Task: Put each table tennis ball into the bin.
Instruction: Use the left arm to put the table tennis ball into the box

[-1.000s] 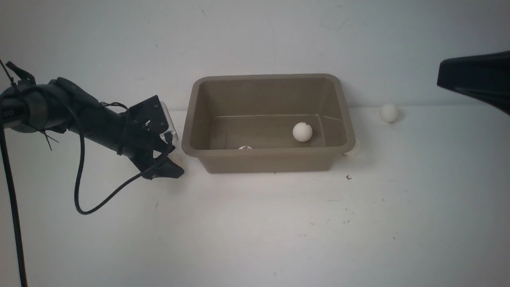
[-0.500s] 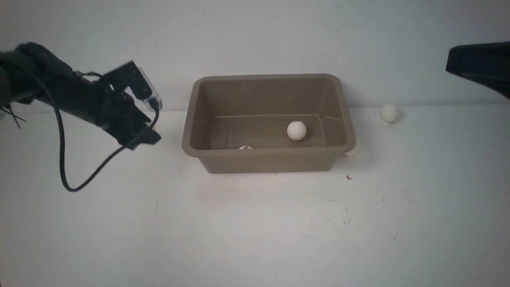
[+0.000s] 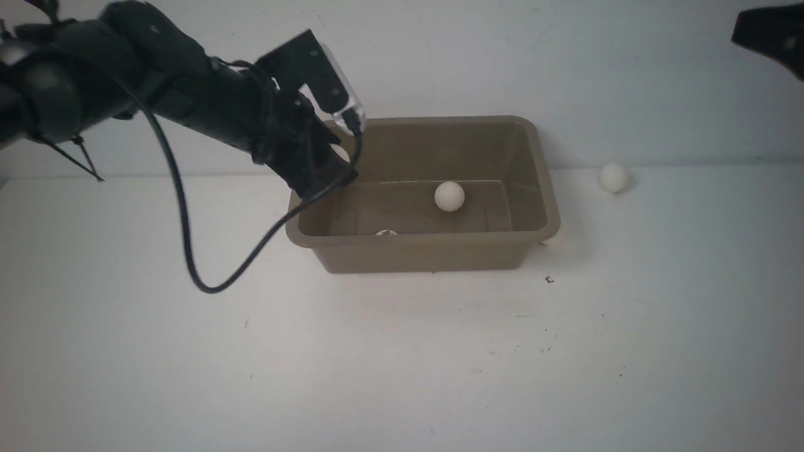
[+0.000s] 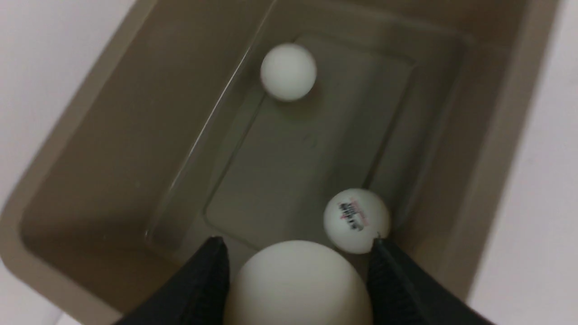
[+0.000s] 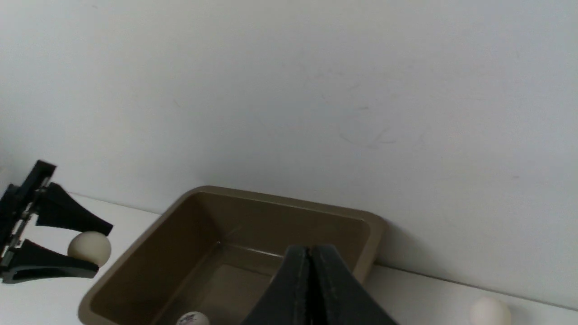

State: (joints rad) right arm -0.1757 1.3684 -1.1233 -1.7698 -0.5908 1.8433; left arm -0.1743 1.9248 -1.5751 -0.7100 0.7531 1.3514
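We found the left gripper [image 3: 342,166] pinching the held ball [image 4: 298,284], matte and off-white, between its two black fingers directly above one end of the bin [image 3: 427,254], a taupe plastic tub with rounded corners, flared rim and sloping walls. Two more balls lay on the bin's floor below that gripper: the logo ball [image 4: 356,220], printed with small dark lettering, just ahead of the fingertips by a side wall, and the plain ball [image 4: 288,71] farther ahead, toward the opposite end. Only the left wrist view let us read the print, but both wrist views showed the held ball bridging the fingers; from the front the held ball was a pale sliver behind the gripper and the logo ball barely topped the bin's near wall. Only the front view showed us the tucked ball [image 3: 556,235], half hidden against the bin's corner farthest from the left gripper, on the white tabletop [image 3: 402,364]. The outlying ball [image 3: 613,177] sat well apart from both grippers. The right gripper [image 5: 310,253], fingers pressed together on nothing, hung high, well clear of the bin.
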